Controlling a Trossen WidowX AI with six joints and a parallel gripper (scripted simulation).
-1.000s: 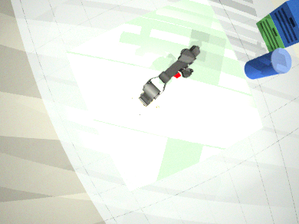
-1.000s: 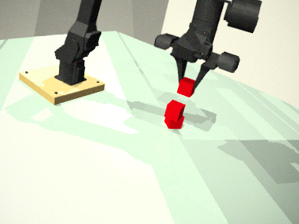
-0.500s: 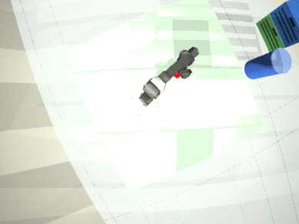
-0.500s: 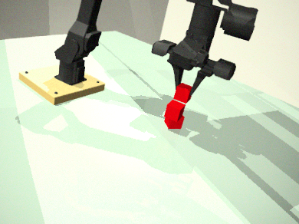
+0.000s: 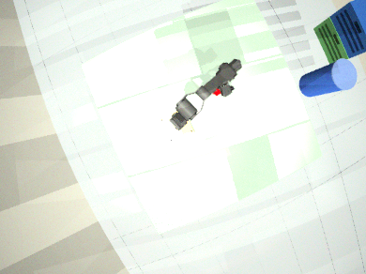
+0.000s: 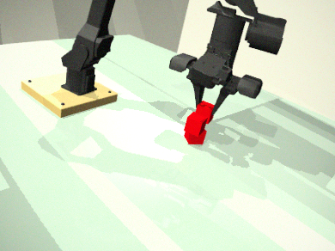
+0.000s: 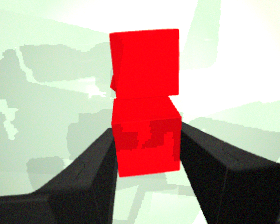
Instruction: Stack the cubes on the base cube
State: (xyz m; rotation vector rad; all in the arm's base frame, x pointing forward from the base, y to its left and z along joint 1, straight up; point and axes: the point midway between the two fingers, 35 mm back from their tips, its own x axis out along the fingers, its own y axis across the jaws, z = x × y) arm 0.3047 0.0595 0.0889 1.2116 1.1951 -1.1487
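The red base cube (image 6: 195,138) stands on the table; in the wrist view only a sliver (image 7: 113,83) of it shows. One loose red cube (image 6: 195,123) (image 7: 147,62) rests on top of it, turned relative to it. My gripper (image 6: 207,108) (image 7: 145,131) is shut on the other red cube (image 6: 207,107) (image 7: 148,147), close beside the resting cube and at about its height or a little higher. Whether the two touch, or whether the held cube bears on the base, I cannot tell. In the top view only a small red patch (image 5: 217,92) shows beside the arm.
The arm's base stands on a wooden board (image 6: 43,95) behind and to the left of the cubes in the exterior view. A blue cylinder (image 5: 324,79), a green block (image 5: 330,39) and a blue block (image 5: 354,25) are far off at the right in the top view.
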